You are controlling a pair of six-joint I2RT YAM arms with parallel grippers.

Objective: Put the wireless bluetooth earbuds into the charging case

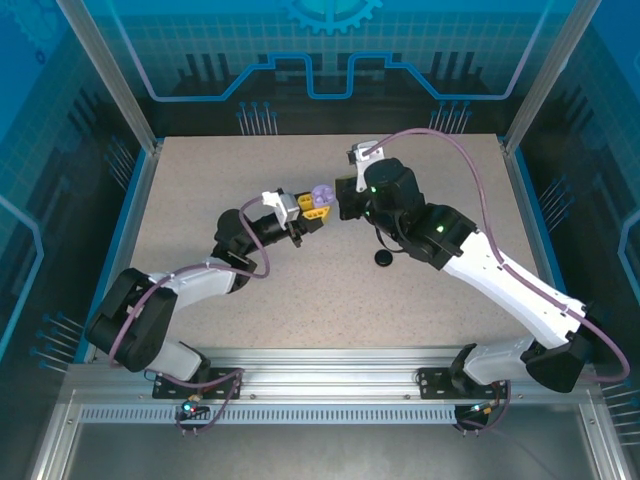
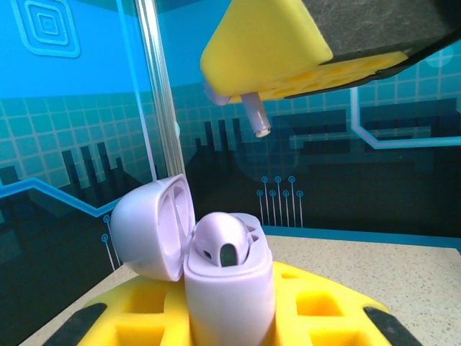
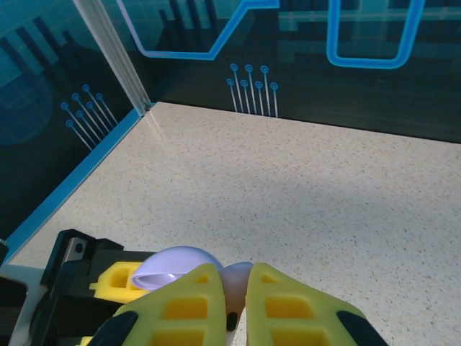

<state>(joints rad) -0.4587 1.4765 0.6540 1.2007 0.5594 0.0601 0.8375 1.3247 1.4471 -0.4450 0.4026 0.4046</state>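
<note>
While the two arms meet above the middle of the worktop (image 1: 200, 190), the left claw (image 1: 303, 213) has the lavender case (image 1: 322, 196) clamped and lifted clear of the surface. From the left wrist, its yellow fingers (image 2: 137, 310) press the lower body of the case from both sides. The case stands upright, its lid (image 2: 148, 231) swung open to the left.

Across from it, the right claw (image 1: 343, 203) is closed tight on a lavender bud (image 2: 258, 121). The head is partly hidden between the yellow pads, and the short stem pokes out, pointing down and a little to the right. The bud hangs above the open case, slightly right of it, with clear air between stem tip and case. No contact there!

Look into the case itself: a second bud (image 2: 220, 241) is seated in the near socket, its rounded head standing just above the rim. I cannot make out the other socket behind it.

From the right wrist, the two yellow fingertips sit nearly together with a pale sliver of the bud between them. The open lid shows just below and left of them, and the left claw's black and yellow parts are beside that.

Off to the right, a black round thing (image 1: 384, 258) lies on the worktop near the right arm, well apart from both claws.
</note>
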